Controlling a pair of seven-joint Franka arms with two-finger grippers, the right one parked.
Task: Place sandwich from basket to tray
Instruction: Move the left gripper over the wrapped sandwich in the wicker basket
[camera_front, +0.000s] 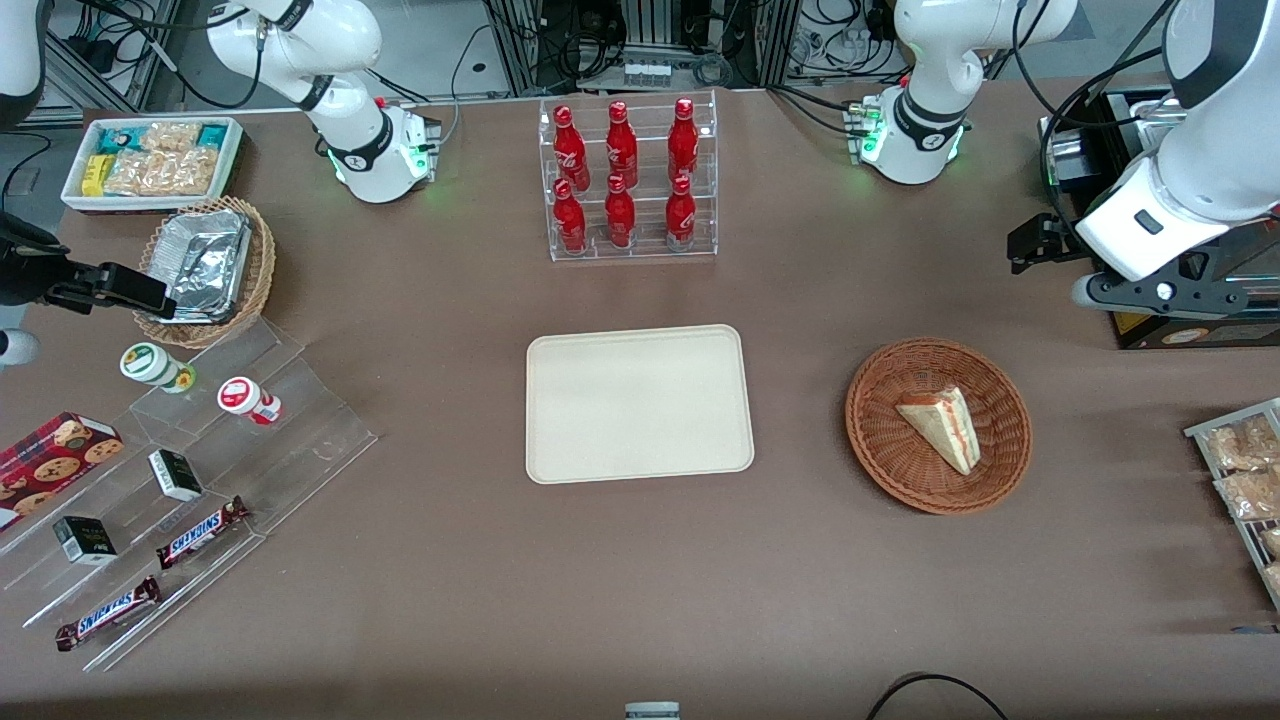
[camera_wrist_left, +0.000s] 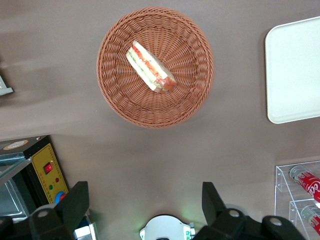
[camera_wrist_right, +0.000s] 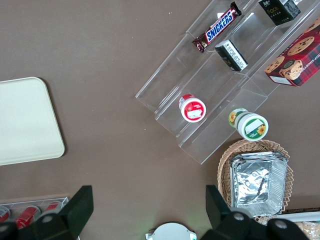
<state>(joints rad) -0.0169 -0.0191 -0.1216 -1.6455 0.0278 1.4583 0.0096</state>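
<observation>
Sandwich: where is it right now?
The sandwich lies in the basket, beside the tray, toward the working arm's end. The open gripper hangs high above the table, holding nothing.

Left arm's pincer (camera_wrist_left: 145, 207) raised high, fingers (camera_wrist_left: 76, 202) apparently wide apart.

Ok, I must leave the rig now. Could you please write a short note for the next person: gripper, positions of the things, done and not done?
Gripper: open, empty, held high above the table, farther from the front camera than the basket.
Sandwich: lying in the basket, untouched.
Tray: empty, beside the basket at mid-table.
Done: nothing yet.
Left: lower to the sandwich, grasp it, lift it, carry it to the tray, release.
</observation>
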